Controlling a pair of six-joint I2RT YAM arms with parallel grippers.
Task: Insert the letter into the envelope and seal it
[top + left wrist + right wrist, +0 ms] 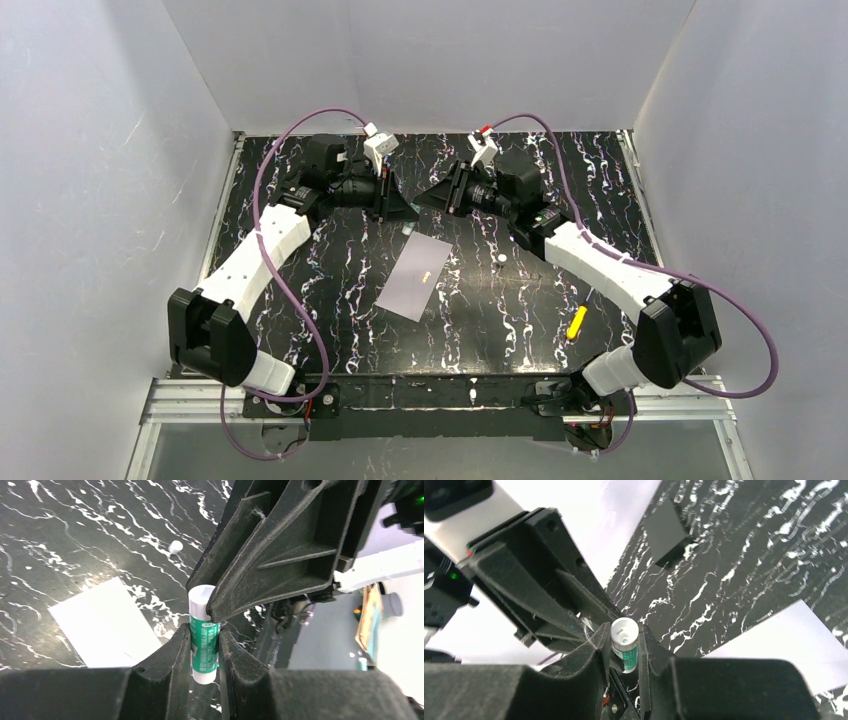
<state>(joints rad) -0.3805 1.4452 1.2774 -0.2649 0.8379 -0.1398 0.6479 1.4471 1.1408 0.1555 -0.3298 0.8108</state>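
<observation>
The pale lavender envelope (415, 275) lies flat mid-table; it also shows in the left wrist view (105, 625) and the right wrist view (784, 640). The letter shows in no view. My left gripper (205, 630) is shut on a green-and-white glue stick (204, 647), held in the air behind the envelope. My right gripper (625, 635) faces it tip to tip and is shut on the same stick's white end (624, 630). In the top view both grippers, left (405, 208) and right (426, 198), meet at the back middle.
A small white cap (494, 258) lies right of the envelope, also in the left wrist view (175, 546). A yellow object (577, 322) lies front right. A flat black piece (666, 530) lies on the marbled table (330, 300). White walls enclose three sides.
</observation>
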